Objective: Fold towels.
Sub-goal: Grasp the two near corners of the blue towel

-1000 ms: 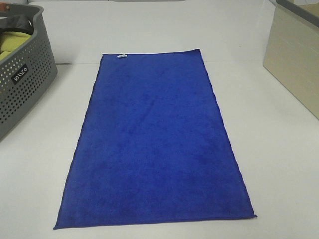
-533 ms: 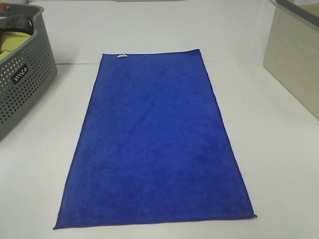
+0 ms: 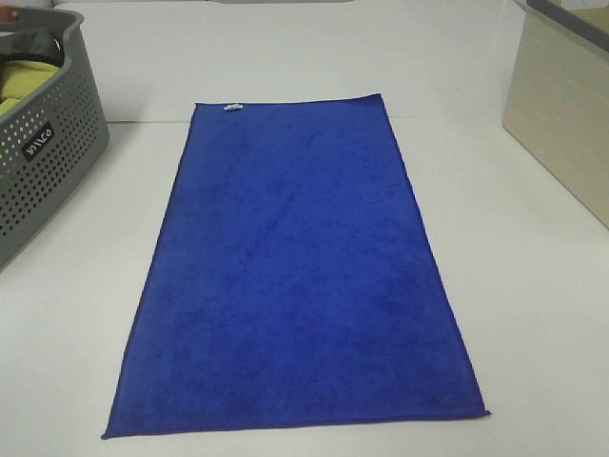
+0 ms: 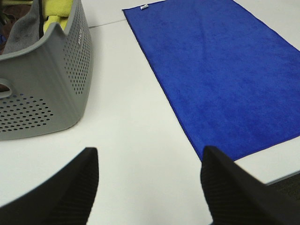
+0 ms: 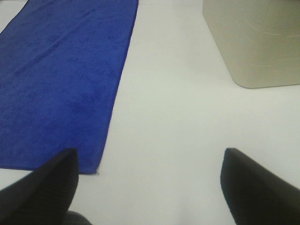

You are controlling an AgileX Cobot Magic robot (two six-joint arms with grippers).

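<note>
Flat blue towel (image 3: 295, 276), white tag (image 3: 233, 107), labelled basket (image 3: 52, 167)

Overhead; wrists raised; towel (image 3: 295, 276) shared

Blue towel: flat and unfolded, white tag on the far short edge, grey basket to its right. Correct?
No. The grey basket sits to the left of the blue towel, not its right; the exterior high view shows it. The rest holds: flat, unfolded, white tag on the far short edge.
</note>
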